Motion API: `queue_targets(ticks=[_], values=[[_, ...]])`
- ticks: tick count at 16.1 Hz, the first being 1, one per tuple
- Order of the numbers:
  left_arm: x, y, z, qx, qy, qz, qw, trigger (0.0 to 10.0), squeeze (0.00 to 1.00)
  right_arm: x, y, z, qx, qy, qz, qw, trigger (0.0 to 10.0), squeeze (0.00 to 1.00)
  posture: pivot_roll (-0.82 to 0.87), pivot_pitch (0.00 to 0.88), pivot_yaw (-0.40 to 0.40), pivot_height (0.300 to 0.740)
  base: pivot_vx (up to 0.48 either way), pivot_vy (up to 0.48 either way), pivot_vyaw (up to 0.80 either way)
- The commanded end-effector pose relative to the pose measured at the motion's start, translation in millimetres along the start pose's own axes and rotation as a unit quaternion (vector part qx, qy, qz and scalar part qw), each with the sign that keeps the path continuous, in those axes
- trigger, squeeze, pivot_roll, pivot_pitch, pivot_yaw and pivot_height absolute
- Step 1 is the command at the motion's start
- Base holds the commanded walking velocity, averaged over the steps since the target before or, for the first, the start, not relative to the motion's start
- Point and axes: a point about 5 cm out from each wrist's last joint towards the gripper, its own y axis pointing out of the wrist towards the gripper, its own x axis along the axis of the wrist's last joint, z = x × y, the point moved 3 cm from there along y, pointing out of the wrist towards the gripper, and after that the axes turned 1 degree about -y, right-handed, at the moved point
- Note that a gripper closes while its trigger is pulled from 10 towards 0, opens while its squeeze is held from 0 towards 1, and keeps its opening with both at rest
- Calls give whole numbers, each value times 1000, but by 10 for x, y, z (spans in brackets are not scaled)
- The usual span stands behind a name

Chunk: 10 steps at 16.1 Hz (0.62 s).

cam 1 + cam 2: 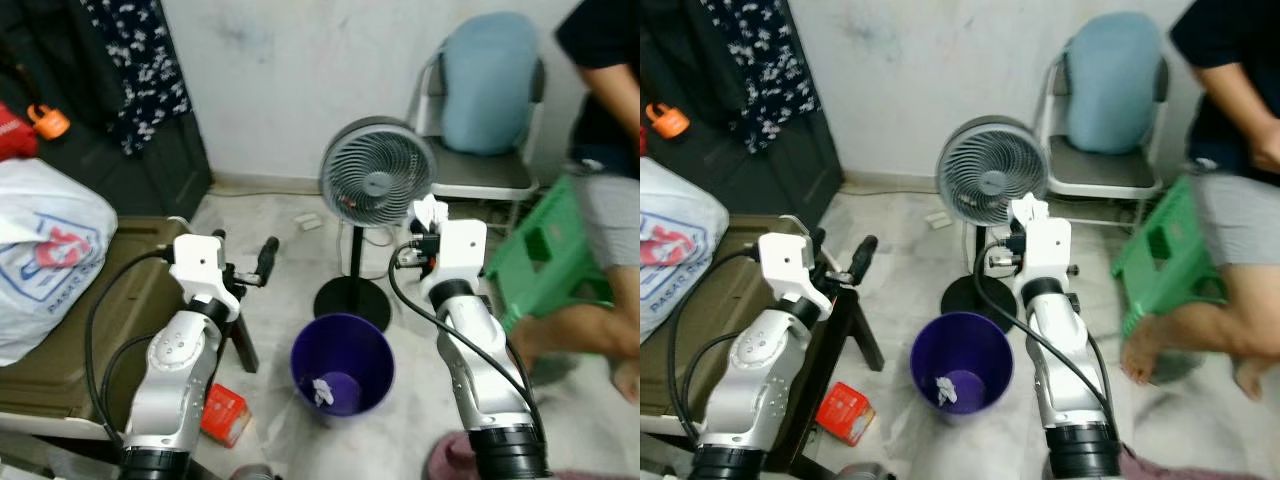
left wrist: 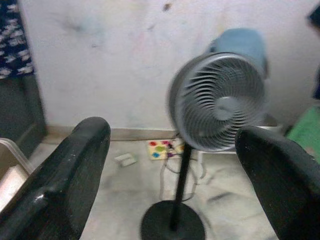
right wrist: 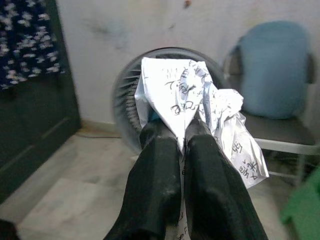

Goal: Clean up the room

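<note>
One paper between hand fingers.

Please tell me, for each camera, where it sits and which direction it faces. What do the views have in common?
Left eye view: on the head, facing forward and down at the purple bin and standing fan; both silver arms show.
Right eye view: beside it, same scene, slightly shifted.
Left wrist view: on the left wrist, looking along the left gripper, jaws wide apart, toward the fan.
Right wrist view: on the right wrist, looking along the right gripper, jaws shut on crumpled paper.
Shared: all four show the fan before the white wall.
</note>
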Motion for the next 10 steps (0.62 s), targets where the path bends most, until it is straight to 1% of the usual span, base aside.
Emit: queue_targets(ticks=[1, 4, 5, 6, 7, 8, 9, 10], values=[[20, 10, 44, 11, 10, -2, 1000, 10000, 0, 48, 36, 63, 9, 2, -7, 1000, 10000, 0, 105, 15, 14, 740, 0, 0, 0], [63, 34, 72, 19, 16, -13, 1000, 10000, 0, 84, 100, 84, 11, 3, -14, 1000, 10000, 0, 113, 5, 11, 740, 0, 0, 0], [81, 42, 88, 24, 26, -18, 999, 10000, 0, 100, 128, 100, 13, 3, -17, 1000, 10000, 0, 114, 2, 11, 740, 0, 0, 0], [112, 53, 124, 33, 44, -24, 998, 10000, 0, 118, 167, 122, 13, 4, -18, 1000, 10000, 0, 115, 2, 11, 740, 0, 0, 0], [170, 85, 207, 45, 44, -32, 997, 10000, 0, 181, 258, 172, 14, 10, -26, 1000, 10000, 0, 114, 6, 6, 740, 0, 0, 0], [212, 98, 248, 56, 52, -36, 996, 10000, 0, 242, 320, 210, 16, 9, -33, 999, 10000, 0, 114, 9, 2, 740, 0, 0, 0], [222, 100, 255, 59, 53, -37, 996, 10000, 0, 256, 336, 222, 16, 11, -34, 999, 10000, 0, 114, 9, 2, 740, 0, 0, 0], [211, 90, 245, 58, 54, -36, 996, 10000, 0, 280, 368, 259, 19, 11, -39, 999, 10000, 0, 113, 6, 4, 740, 0, 0, -413]])
